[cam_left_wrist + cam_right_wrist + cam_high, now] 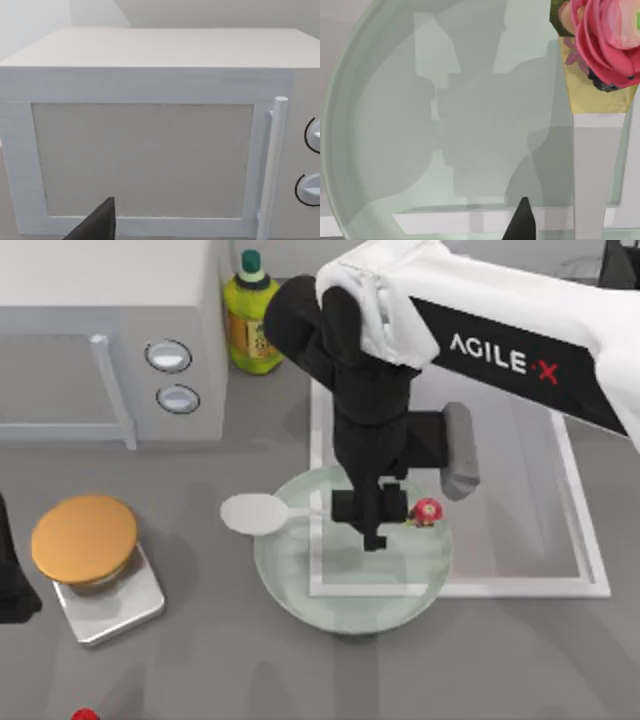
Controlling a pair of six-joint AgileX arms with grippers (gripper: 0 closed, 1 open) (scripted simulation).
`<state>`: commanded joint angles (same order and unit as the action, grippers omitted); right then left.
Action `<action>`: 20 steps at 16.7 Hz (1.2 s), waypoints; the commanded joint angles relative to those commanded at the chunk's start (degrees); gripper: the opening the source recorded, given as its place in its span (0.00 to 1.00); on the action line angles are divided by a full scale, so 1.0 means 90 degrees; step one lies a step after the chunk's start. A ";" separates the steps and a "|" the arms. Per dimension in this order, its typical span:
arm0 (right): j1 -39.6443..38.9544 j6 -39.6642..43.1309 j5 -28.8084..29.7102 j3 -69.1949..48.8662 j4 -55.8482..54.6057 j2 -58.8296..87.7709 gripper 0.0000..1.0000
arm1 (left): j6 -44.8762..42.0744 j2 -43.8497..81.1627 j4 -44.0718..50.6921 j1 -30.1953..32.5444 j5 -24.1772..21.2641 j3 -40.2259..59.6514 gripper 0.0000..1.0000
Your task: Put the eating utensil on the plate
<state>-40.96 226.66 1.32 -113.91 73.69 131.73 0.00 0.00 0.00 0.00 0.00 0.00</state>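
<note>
i have my right gripper (372,520) hanging low over the plate (300,590), fingers pointing down at the glass. the spoon (252,511) is at the plate's rim: its oval bowl sits out past the rim, off toward the microwave side of my jaws, its thin handle runs in toward them, and the red-pink knob end (427,511) lies just beyond the jaws on the other side, over the plate. whether the jaws are clenched on the handle or already released i cannot tell; the wrist hides the fingertips from above, and the right wrist view gives me a single dark fingertip (521,222) above the glass (380,150), with the floral knob (600,45) and pale handle (595,170) lying to one side of it. my reading is that the jaws are placed at the handle near the knob because that is the narrow part the fingers can close around, and that the arm hangs over the plate's middle so the spoon ends up on it. as it is now, the bowl overhangs the rim, and i would call the placing not yet done. the plate itself overlaps a corner of a white-framed tray (585,570). my left arm (12,580) is parked at the left edge of the table, its wrist camera facing the microwave (150,150), with an orange disc on a steel base (85,537), a green bottle (250,320) and a small red ball (85,716) well clear of the work.
</note>
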 joint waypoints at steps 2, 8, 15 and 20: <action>0.0033 -0.0017 -0.0006 0.0018 0.0004 -0.0003 0.00 | 0.0000 0.0000 0.0000 0.0000 0.0000 0.0000 1.00; 0.0203 -0.0097 0.0147 0.0096 0.0214 -0.0268 0.00 | 0.0000 0.0000 0.0000 0.0000 0.0000 0.0000 1.00; 0.0491 -0.0218 0.0369 0.0278 0.0459 -0.0721 0.00 | 0.0000 0.0000 0.0000 0.0000 0.0000 0.0000 1.00; 0.0476 -0.0157 0.0313 0.0361 0.0218 -0.0720 0.00 | 0.0000 0.0000 0.0000 0.0000 0.0000 0.0000 1.00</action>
<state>-36.67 225.25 4.14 -110.66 75.65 125.25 0.00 0.00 0.00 0.00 0.00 0.00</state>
